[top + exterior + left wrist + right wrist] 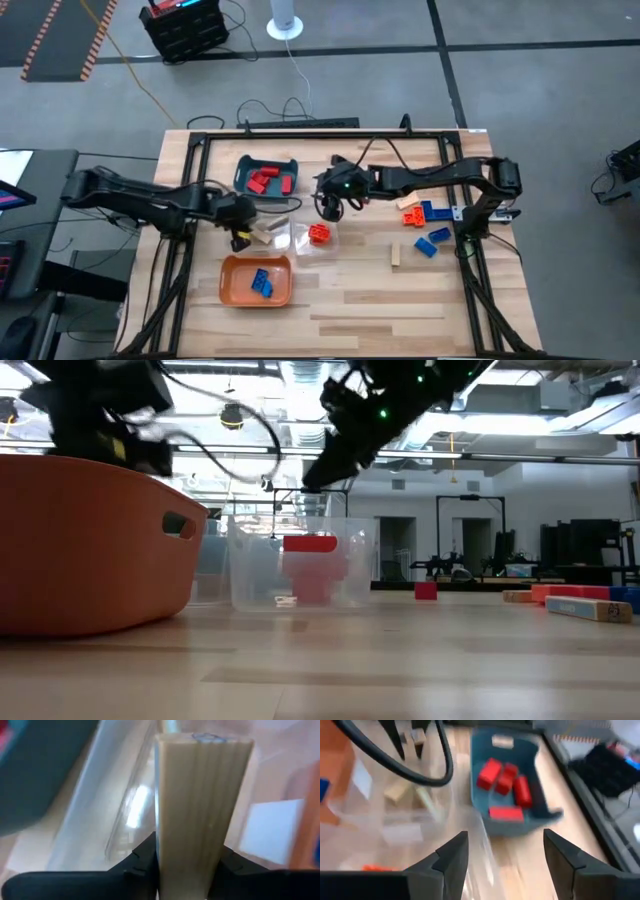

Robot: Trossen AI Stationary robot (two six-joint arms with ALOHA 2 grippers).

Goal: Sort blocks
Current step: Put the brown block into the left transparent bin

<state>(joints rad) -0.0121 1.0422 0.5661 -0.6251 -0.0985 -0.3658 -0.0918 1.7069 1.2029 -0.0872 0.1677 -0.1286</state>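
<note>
Most blocks look sorted into trays already, yet several wait on the table (360, 300) by my right arm; my left gripper (243, 232) clamps a tan block (200, 805), my right gripper (505, 855) hangs open.

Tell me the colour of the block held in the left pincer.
Pale tan wood; the block shows best in the left wrist view, clamped in the left pincer.
</note>
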